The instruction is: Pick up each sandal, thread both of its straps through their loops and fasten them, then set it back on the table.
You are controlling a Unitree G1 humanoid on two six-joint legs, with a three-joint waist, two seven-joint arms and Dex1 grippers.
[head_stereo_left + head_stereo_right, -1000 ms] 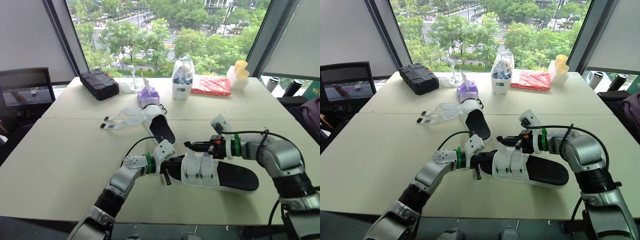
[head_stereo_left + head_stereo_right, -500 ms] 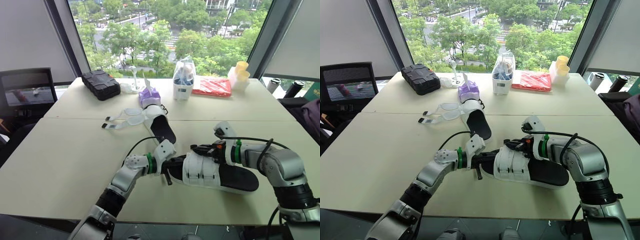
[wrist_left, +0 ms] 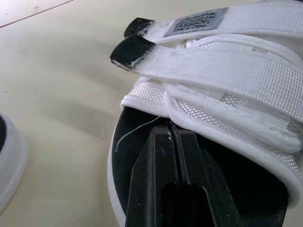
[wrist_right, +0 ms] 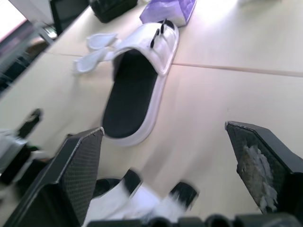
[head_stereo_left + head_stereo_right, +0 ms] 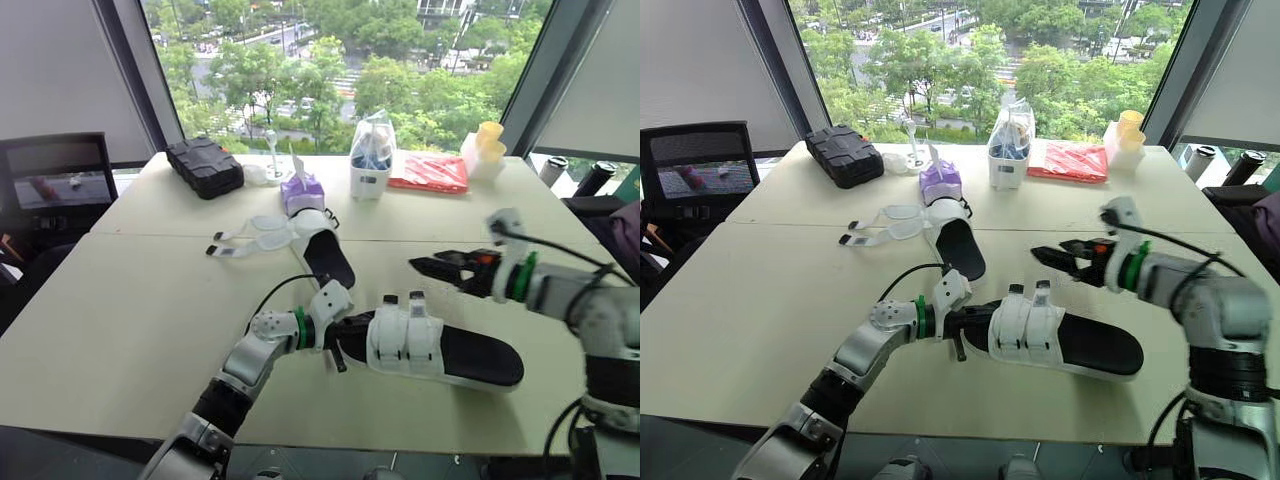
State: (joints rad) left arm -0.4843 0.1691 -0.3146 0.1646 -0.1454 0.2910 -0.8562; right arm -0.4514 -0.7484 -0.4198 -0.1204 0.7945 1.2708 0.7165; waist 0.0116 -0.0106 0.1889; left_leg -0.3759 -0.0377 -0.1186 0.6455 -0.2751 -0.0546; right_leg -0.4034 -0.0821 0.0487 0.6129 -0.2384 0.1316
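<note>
We record the near sandal [image 5: 430,345]: white with a black footbed, lying flat on the counter [image 5: 130,300], both straps laid across its upper with their black tips standing up.

Left tool [image 3: 170,135]: fingers pressed together, lying on the footbed at the near sandal's strap end, tips at the edge of the white upper.

Right tool [image 5: 422,265]: fingers spread wide, held in the air just beyond the near sandal and clear of it.

Second sandal [image 5: 325,255]: farther back from the near sandal, with its straps splayed loose to one side.
</note>
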